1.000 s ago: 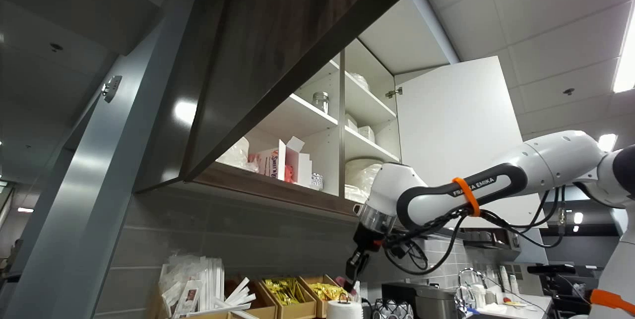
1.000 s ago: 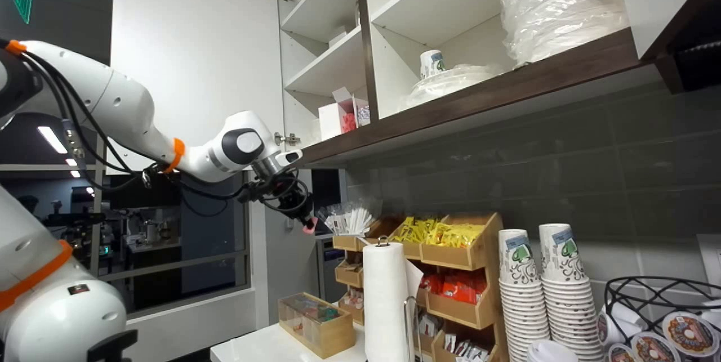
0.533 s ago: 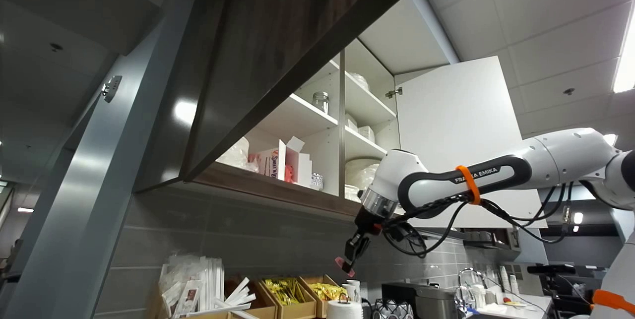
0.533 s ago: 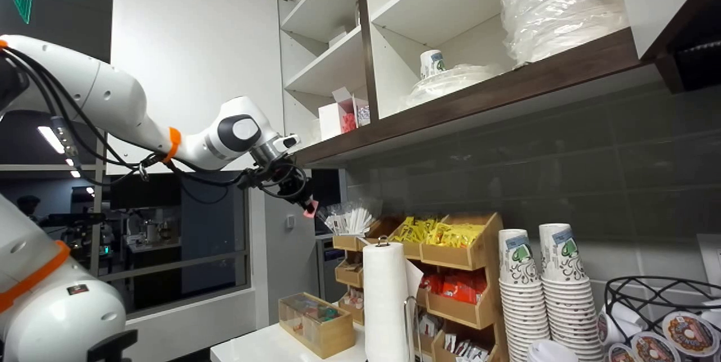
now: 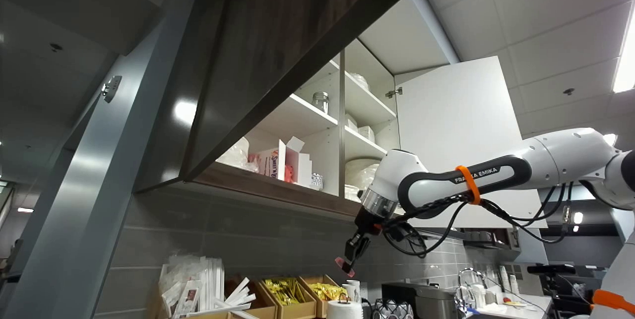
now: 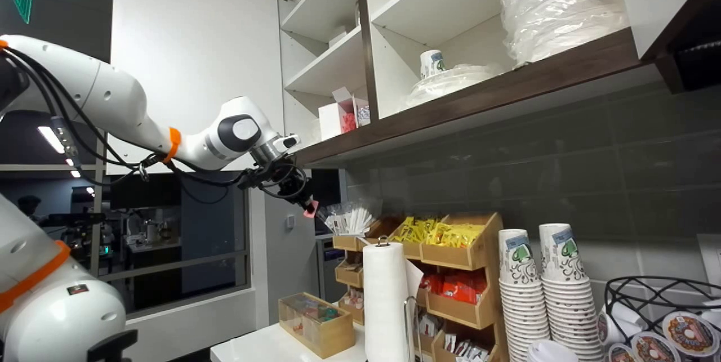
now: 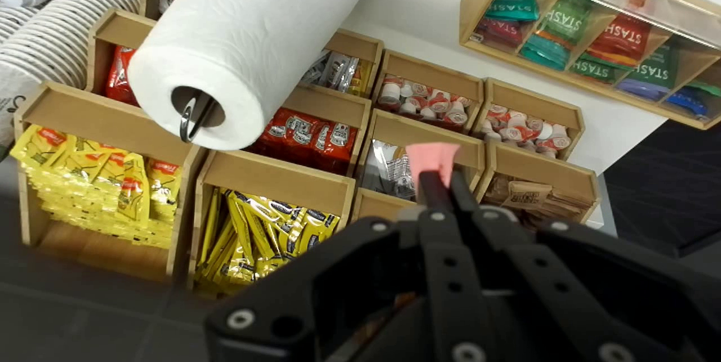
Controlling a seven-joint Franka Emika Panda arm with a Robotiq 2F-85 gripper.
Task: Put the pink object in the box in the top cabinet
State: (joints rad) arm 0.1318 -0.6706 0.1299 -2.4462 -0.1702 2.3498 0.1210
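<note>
Over on the left of the frame in an exterior view, a white arm (image 6: 107, 92) reaches in past a big white door (image 6: 194, 58) that's swung wide; toward the middle you get the claw (image 7: 449, 183), tipped down at a slant; wrist view has it a bit right of center, its two fingers (image 7: 436, 196) almost together with the pink object (image 7: 429, 155) pinched between the tips and poking out past them; so yeah, that object's up in the air, lower than the bottom edge of the top cabinet (image 6: 479, 93) in both exterior views and well apart from the white box (image 6: 328, 124); below the claw in the frame, a clear-topped wooden case (image 6: 338, 338) sits on the white worktop (image 6: 262, 345); near the center, that white box stands at the bottom of the cabinet, flap up, some pinkish-red stuff (image 6: 348, 122) showing in it; next along is a paper towel roll (image 6: 386, 300), upright, lower center, partly hiding a wooden rack (image 6: 450, 258) with yellow packets (image 6: 456, 233) along its top; further right, two tall stacks of patterned cups (image 6: 521, 263); and up in the right corner, inside the cabinet, a plastic-wrapped stack (image 6: 563, 13) of something white, can't make out what.
</note>
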